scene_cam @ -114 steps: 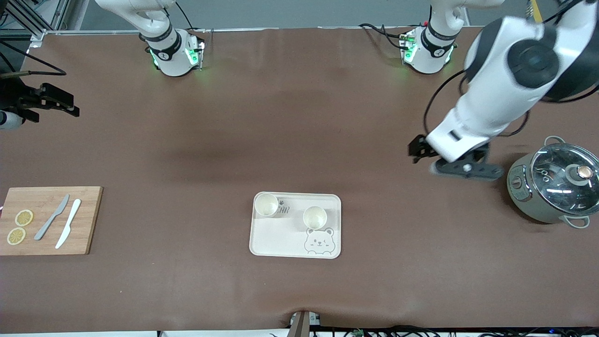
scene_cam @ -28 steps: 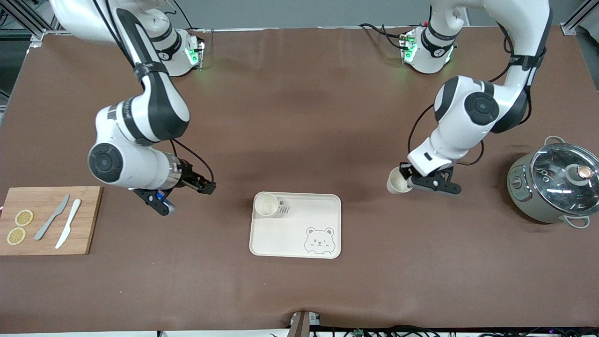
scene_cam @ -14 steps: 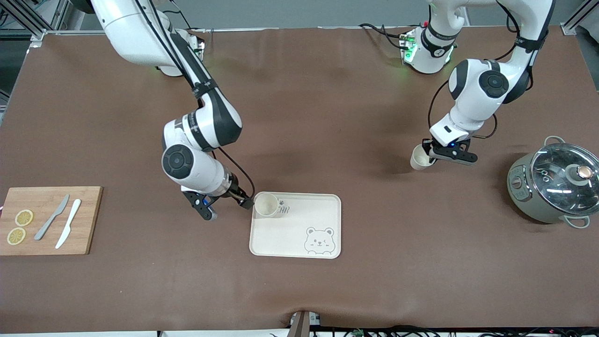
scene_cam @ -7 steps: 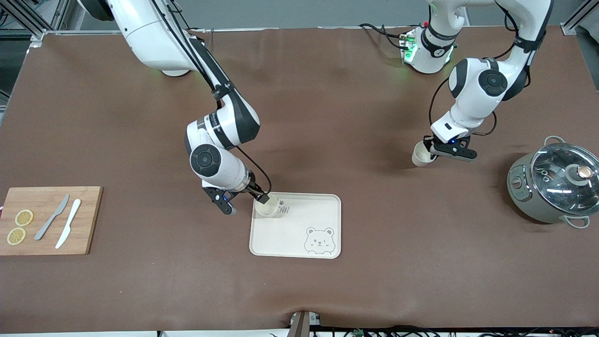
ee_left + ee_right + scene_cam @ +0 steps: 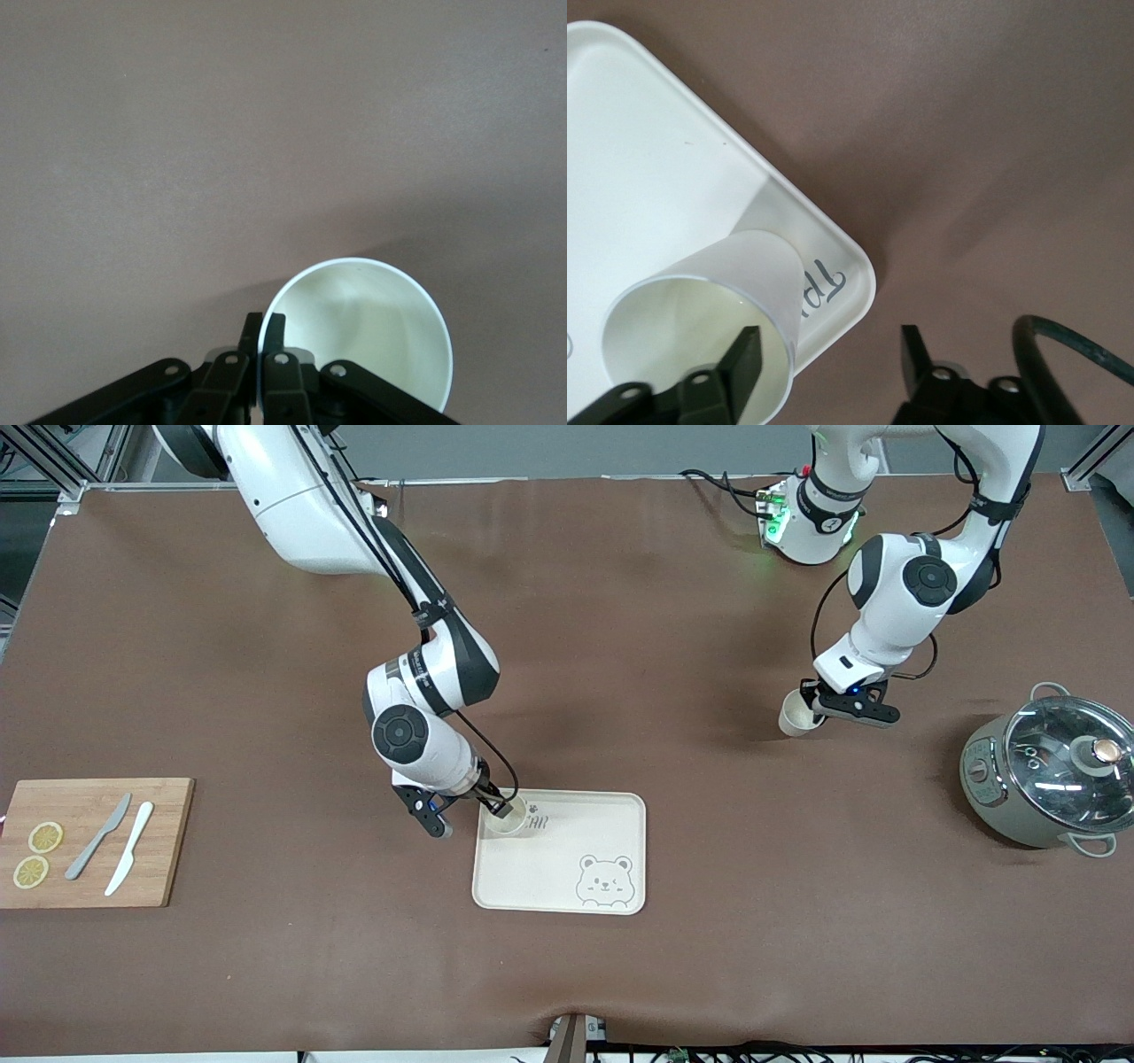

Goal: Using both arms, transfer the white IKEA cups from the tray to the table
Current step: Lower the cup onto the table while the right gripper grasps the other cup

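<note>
One white cup [image 5: 510, 822] stands in the corner of the cream bear-print tray [image 5: 549, 877] farthest from the front camera, toward the right arm's end. My right gripper [image 5: 500, 807] is down at that cup and open. In the right wrist view one finger [image 5: 747, 356] is inside the cup [image 5: 682, 310] and the other [image 5: 913, 347] is outside, apart from the wall, over bare table beside the tray. My left gripper [image 5: 817, 703] is shut on the rim of the other white cup [image 5: 794, 716], low over bare table between the tray and the cooker. The left wrist view shows both fingers [image 5: 275, 326] pinching that rim [image 5: 372, 328].
A grey-green electric cooker with a glass lid [image 5: 1054, 779] stands at the left arm's end of the table. A wooden cutting board [image 5: 89, 877] with two knives and lemon slices lies at the right arm's end. The table is covered in brown mat.
The right arm swung in from the cutting-board end and lowered one finger into the tray's cup. The left arm, which had lifted the other cup off the tray, has drifted slightly.
</note>
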`<state>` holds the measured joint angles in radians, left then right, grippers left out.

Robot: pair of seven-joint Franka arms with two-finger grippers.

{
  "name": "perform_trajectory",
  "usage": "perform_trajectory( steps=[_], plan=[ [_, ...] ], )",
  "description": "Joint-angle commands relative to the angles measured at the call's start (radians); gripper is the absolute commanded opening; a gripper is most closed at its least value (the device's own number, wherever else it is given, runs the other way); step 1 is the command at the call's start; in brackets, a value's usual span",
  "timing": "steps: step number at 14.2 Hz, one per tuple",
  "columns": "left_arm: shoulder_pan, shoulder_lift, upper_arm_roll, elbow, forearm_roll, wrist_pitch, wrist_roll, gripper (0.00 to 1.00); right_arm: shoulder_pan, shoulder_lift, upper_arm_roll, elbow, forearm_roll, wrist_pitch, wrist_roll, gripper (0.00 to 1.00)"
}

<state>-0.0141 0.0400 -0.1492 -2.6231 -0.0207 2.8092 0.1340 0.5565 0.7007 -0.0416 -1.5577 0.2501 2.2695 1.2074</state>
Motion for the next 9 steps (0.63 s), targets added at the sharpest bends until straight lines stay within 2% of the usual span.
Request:
perform_trajectory(
  steps=[1,2,4,5,6,9],
  plan=[
    [0.013,0.021,-0.023,-0.014,-0.030,0.071,0.015,0.00,0.008,0.014,-0.006,0.028,0.003,0.001,0.034,0.28],
    [0.010,0.044,-0.023,-0.011,-0.031,0.099,0.015,0.00,0.008,0.014,-0.006,0.028,0.005,-0.001,0.037,0.21],
    [0.011,0.082,-0.030,-0.009,-0.031,0.150,0.015,0.00,0.000,0.016,-0.006,0.034,0.008,0.008,0.037,0.16],
    [0.011,0.099,-0.036,-0.008,-0.031,0.173,0.012,0.00,-0.003,0.016,-0.004,0.039,0.009,0.010,0.041,0.11],
    [0.013,0.109,-0.041,-0.005,-0.031,0.179,0.012,0.00,-0.004,0.016,-0.004,0.047,0.009,0.009,0.066,0.00],
    [0.013,0.110,-0.043,0.000,-0.033,0.179,0.012,0.00,-0.009,0.014,-0.004,0.060,0.011,0.007,0.066,0.00]
  ],
)
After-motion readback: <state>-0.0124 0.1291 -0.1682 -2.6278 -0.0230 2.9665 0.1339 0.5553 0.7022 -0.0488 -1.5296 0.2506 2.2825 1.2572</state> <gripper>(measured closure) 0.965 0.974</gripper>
